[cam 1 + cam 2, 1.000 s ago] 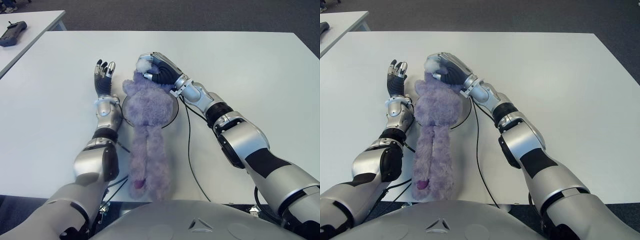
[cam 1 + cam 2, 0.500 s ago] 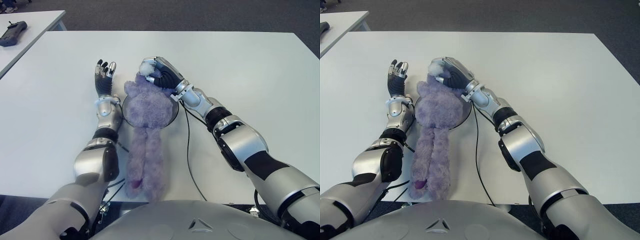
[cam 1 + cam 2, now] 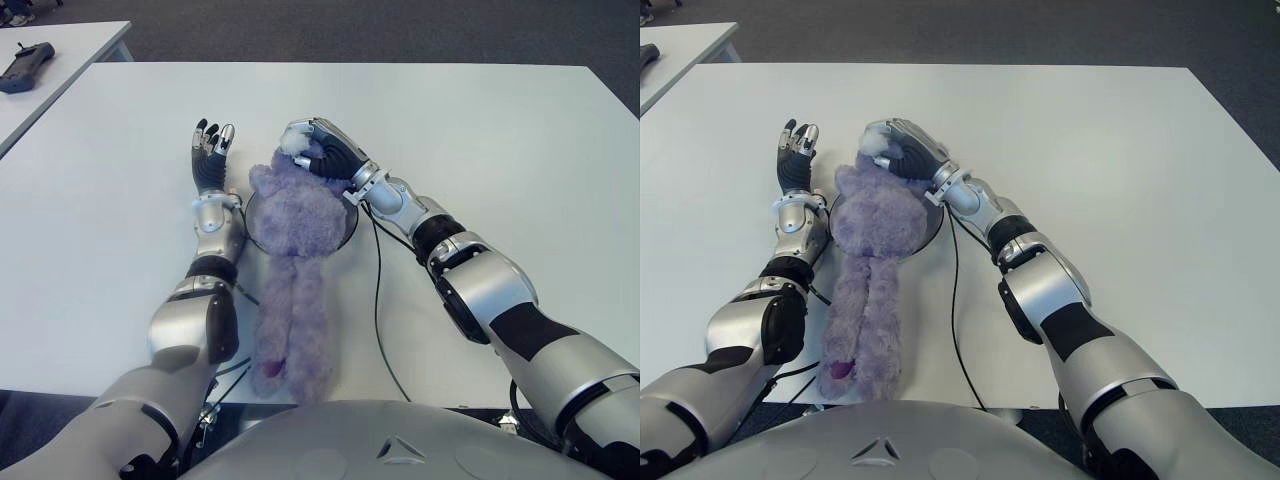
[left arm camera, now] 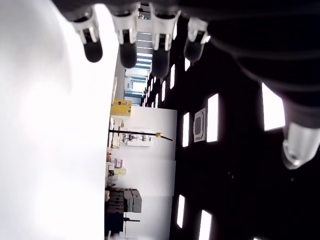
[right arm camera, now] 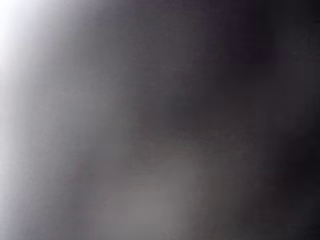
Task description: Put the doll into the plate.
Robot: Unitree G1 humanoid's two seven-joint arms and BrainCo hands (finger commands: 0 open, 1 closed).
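Note:
A purple plush doll (image 3: 297, 215) lies lengthwise on the white table (image 3: 500, 150). Its upper body covers a dark-rimmed round plate (image 3: 349, 222), and its legs trail off the plate toward me. My right hand (image 3: 318, 150) is at the far end of the doll, fingers curled shut on its head, where a white tuft shows. The right wrist view is dark and shows nothing readable. My left hand (image 3: 210, 155) stands just left of the plate with fingers (image 4: 127, 50) spread open and holding nothing.
A black cable (image 3: 378, 300) runs along the table beside my right forearm, right of the doll's legs. A black handheld device (image 3: 25, 65) lies on a second table at the far left.
My right hand has come down and slightly nearer with the doll's head, and the doll's body has settled lower over the plate. The left hand has stayed in place.

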